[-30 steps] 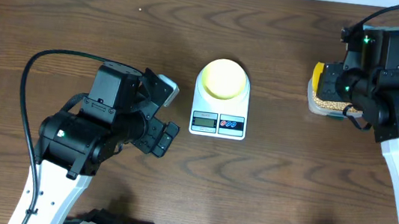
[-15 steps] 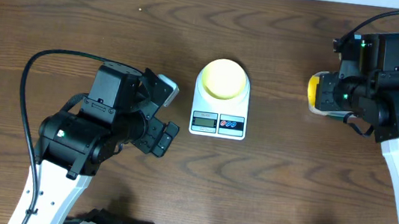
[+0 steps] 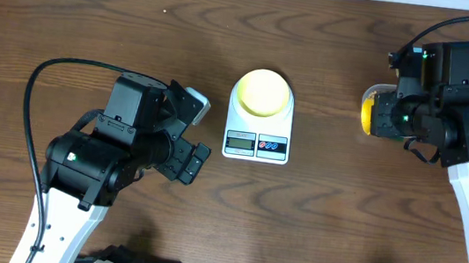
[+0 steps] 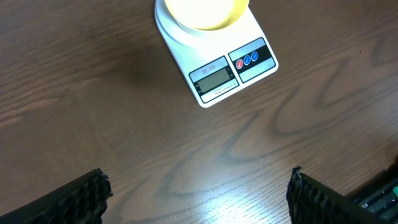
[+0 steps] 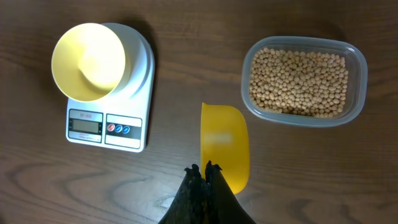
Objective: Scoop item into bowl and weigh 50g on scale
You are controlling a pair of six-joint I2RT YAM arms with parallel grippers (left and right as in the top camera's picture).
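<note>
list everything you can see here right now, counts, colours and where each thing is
scale: one, white, middle of the table, display edge towards the robot
bowl: one, pale yellow, on the scale, nothing in it
tub: one, clear plastic, on the table to the right of the scale
beans: many, tan, inside the tub
scoop: one, bright yellow, in the right end effector, no beans in it
table: one, dark brown wood, under everything
left end effector: one, black, open and holding nothing, over bare table left of the scale
right end effector: one, black, shut on the scoop, at the right side near the tub
</note>
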